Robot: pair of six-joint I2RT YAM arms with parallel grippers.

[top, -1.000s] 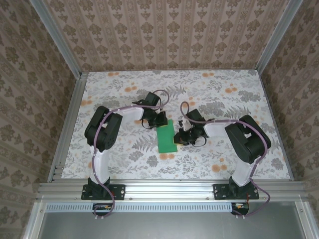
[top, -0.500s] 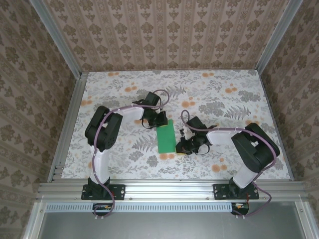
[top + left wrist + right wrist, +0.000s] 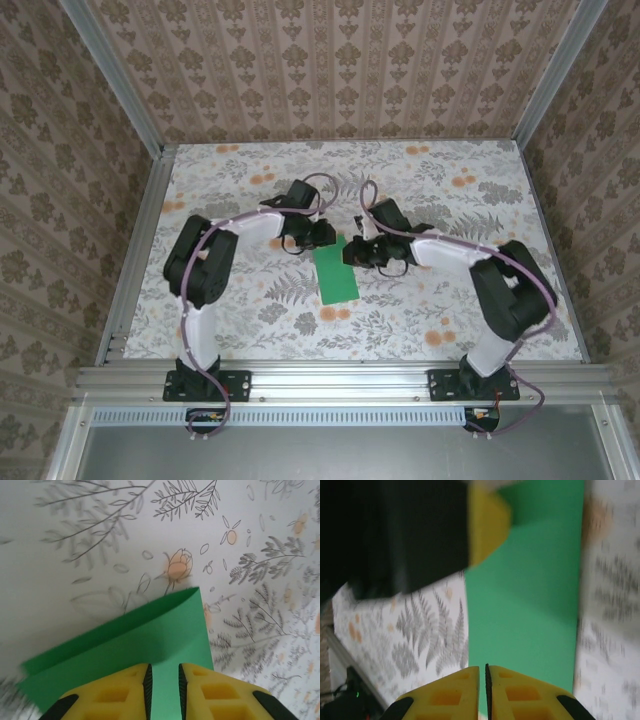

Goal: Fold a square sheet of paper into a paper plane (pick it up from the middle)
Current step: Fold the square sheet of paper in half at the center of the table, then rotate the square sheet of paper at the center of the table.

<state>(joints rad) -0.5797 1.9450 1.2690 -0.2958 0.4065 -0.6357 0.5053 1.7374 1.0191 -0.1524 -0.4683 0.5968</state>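
Observation:
The green sheet of paper (image 3: pixel 337 275) lies on the floral table, folded to a narrow rectangle rather than a pointed plane. In the left wrist view one folded layer of the paper (image 3: pixel 150 635) stands slightly raised along its crease. My left gripper (image 3: pixel 322 236) hovers over the paper's far left corner; its jaws (image 3: pixel 165 672) stand a little apart with nothing between the pads. My right gripper (image 3: pixel 352 254) is at the far right corner, slightly open above the paper (image 3: pixel 530 595). A yellow finger of the left gripper (image 3: pixel 487 525) shows ahead of it.
The floral tablecloth (image 3: pixel 430 310) spreads around the paper on all sides. Aluminium rails (image 3: pixel 330 378) border the near edge and the sides, with patterned walls (image 3: pixel 340 70) beyond. Both arms crowd the table's middle, wrists nearly touching.
My right gripper swept from the paper's near right edge up to its far right corner. The paper now lies slightly turned. The left jaws have parted slightly.

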